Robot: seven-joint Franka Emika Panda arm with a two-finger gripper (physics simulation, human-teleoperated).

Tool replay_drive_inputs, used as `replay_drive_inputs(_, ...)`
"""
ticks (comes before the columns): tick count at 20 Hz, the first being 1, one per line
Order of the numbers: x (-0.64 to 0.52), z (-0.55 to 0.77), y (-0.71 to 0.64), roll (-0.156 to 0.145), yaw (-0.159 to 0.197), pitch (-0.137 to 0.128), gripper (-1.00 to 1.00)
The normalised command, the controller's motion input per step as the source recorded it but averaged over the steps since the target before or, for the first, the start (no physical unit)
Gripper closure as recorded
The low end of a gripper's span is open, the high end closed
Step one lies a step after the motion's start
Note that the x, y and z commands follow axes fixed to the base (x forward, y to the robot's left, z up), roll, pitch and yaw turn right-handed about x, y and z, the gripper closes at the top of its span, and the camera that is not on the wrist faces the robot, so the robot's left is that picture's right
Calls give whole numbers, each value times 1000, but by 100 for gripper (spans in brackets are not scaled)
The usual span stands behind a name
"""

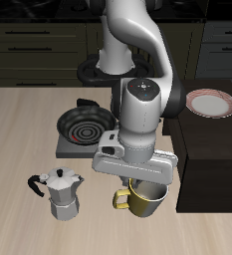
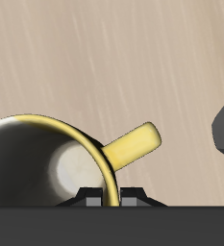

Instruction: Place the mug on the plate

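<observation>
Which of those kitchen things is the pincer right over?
The yellow mug near the table's front edge. The pincer straddles its rim, while the silver coffee pot stands beside it and the black pan sits farther back.

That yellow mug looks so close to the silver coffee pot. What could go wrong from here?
The fingers seem to straddle only the mug's thin rim near its handle, so it might tilt or slip when raised. The moka pot stands close beside it, so a swinging mug could knock it. The plate sits far back on a raised dark block, so the mug needs lifting well clear of that edge.
</observation>
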Motion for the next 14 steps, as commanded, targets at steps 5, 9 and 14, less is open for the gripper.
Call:
replay_drive_inputs(5, 11, 331, 57, 8, -46, -16, 100)
replay_drive_inputs(9, -57, 447, 102, 5, 26, -67, 100)
replay_drive_inputs(14, -76, 456, 5, -6, 31, -54, 100)
